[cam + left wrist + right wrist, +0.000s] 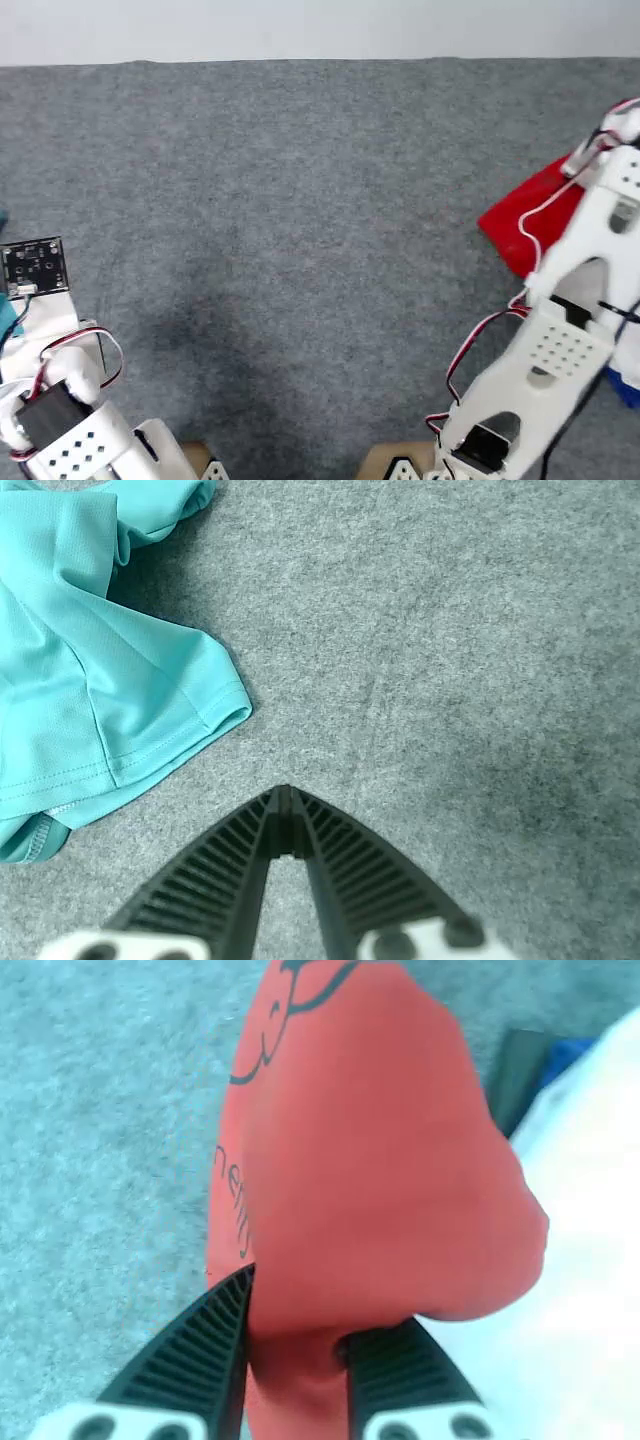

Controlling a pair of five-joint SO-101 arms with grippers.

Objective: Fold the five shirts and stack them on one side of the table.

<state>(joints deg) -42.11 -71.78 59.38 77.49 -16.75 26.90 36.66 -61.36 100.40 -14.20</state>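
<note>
My left gripper (287, 810) is sitting with its ribbed jaws pressed together, holding nothing, and it is hanging over the bare grey table (450, 660). Just beside it, a teal shirt (90, 680) is lying rumpled on the table, its hemmed edge pointing toward the gripper tips but not touching them. From the high view I am seeing the left arm (70, 420) sitting at the near left corner, with a sliver of that teal cloth (8, 320) showing at the left edge. The middle of the table (300, 200) is stretching between the two arms.

Over on the right, the right arm (560, 340) is reaching out above a red shirt (525, 220) at the table's right edge. My right gripper (300, 1350) is pinching a fold of this red shirt (370, 1160), with the cloth bunching up between the two fingers. Something white (590, 1260) is lying against the red shirt; I cannot tell what it is. A blue patch (622, 385) is peeking out at the far right edge.
</note>
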